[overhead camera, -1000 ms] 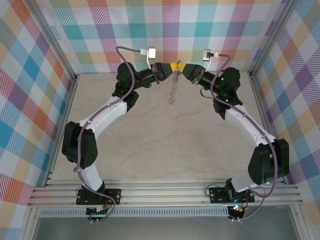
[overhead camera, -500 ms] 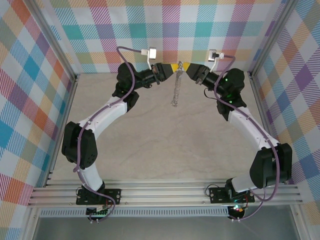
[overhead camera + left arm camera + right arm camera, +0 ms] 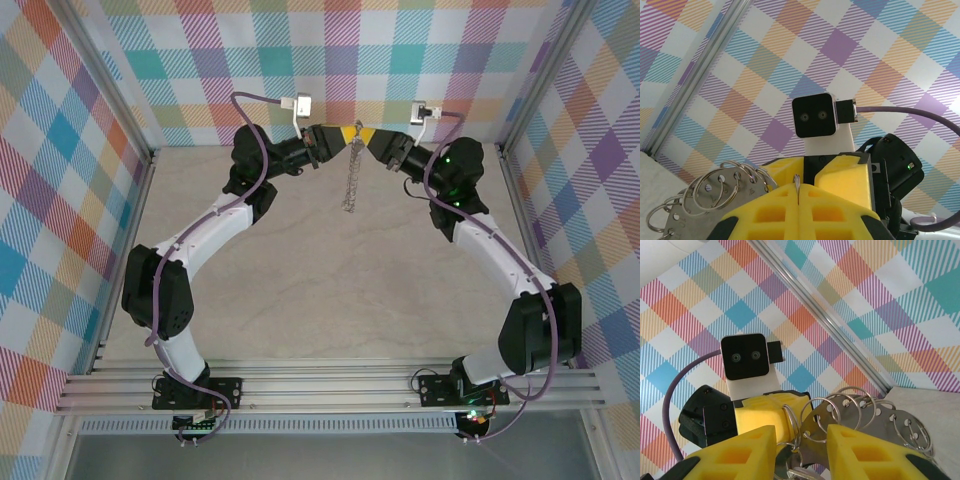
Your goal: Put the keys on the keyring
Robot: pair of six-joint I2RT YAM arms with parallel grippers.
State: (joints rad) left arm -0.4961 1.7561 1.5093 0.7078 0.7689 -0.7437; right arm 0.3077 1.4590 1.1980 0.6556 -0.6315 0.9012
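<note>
The keyring (image 3: 348, 180) hangs as a silvery strip between both grippers, high above the table's far end. Up close it is a grey holed plate (image 3: 875, 420) carrying several split rings (image 3: 710, 185). My left gripper (image 3: 799, 192) is shut on one thin ring (image 3: 798, 181), pinched edge-on between its yellow pads. My right gripper (image 3: 800, 440) is open, its fingers either side of that ring (image 3: 792, 425) and the plate's end. A small silvery piece, possibly the key (image 3: 797, 473), hangs at the bottom edge. From above, the left gripper (image 3: 338, 133) and right gripper (image 3: 366, 136) meet tip to tip.
The plaid back wall and its aluminium frame post (image 3: 840, 330) stand close behind the grippers. The beige tabletop (image 3: 330, 290) lies below the hanging keyring. Metal rails (image 3: 330, 385) run along the near edge by the arm bases.
The right gripper's jaws have parted a little and the right arm shifted slightly right. The hanging strip swung a touch right. The left arm kept its grip and place.
</note>
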